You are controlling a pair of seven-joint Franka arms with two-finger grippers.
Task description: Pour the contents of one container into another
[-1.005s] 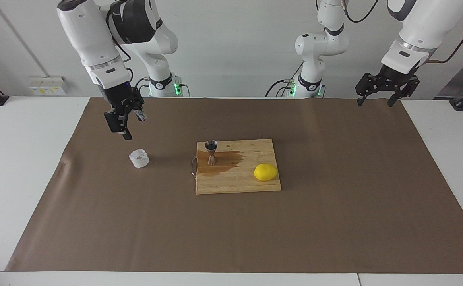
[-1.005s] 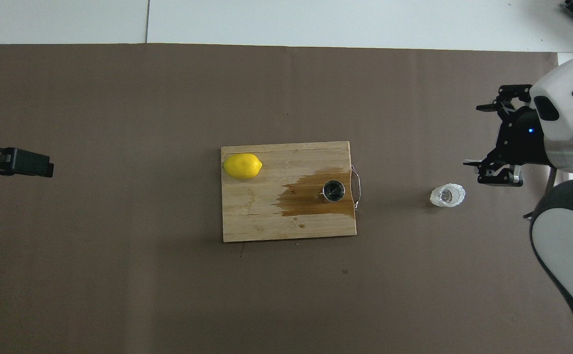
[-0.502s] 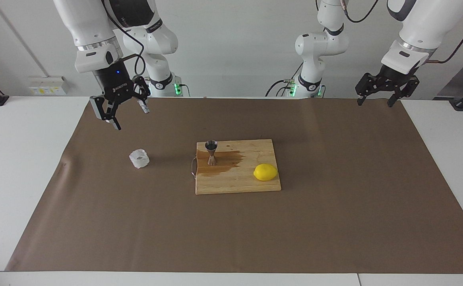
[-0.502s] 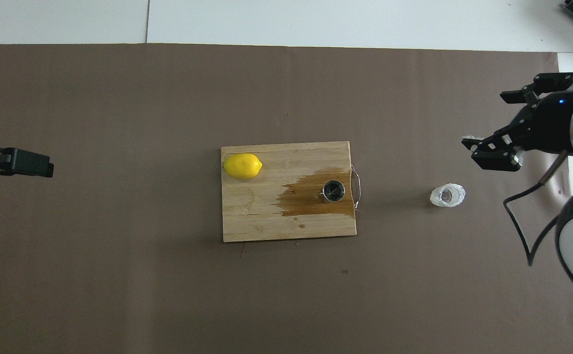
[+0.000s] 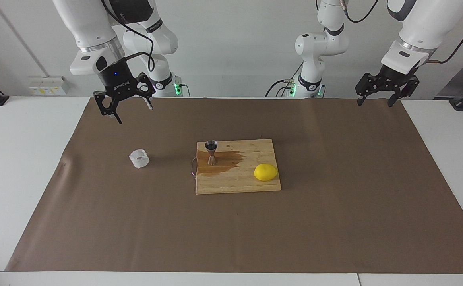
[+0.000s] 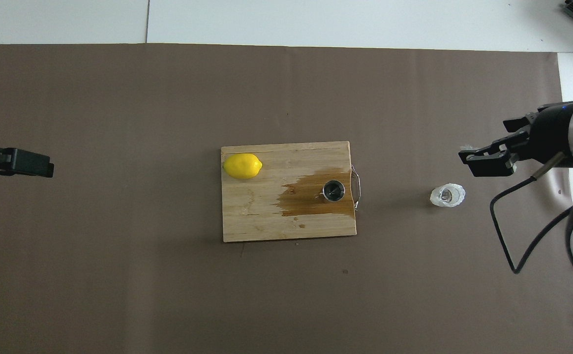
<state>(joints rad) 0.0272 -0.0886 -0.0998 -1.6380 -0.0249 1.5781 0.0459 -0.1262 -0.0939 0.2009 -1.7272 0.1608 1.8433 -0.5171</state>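
The clear faceted glass cup (image 5: 139,158) stands upright on the brown mat toward the right arm's end of the table; it also shows in the overhead view (image 6: 447,195). The steel hourglass jigger (image 5: 211,152) stands upright on the wooden cutting board (image 5: 231,184), at the end with the handle, in a dark wet stain; from above I see its round mouth (image 6: 334,191). My right gripper (image 5: 134,114) is open and empty, raised over the mat, well above the cup and apart from it (image 6: 483,142). My left gripper (image 5: 374,102) is open and empty and waits at the mat's edge at the left arm's end.
A yellow lemon (image 5: 265,172) lies on the cutting board (image 6: 256,216) at the end toward the left arm, also seen from above (image 6: 242,165). The brown mat (image 5: 334,206) covers most of the white table. The left gripper's black tip (image 6: 20,163) shows at the overhead view's edge.
My right gripper has risen away from the cup and turned, its fingers now spread side by side. The cup, jigger, lemon and left arm have not moved.
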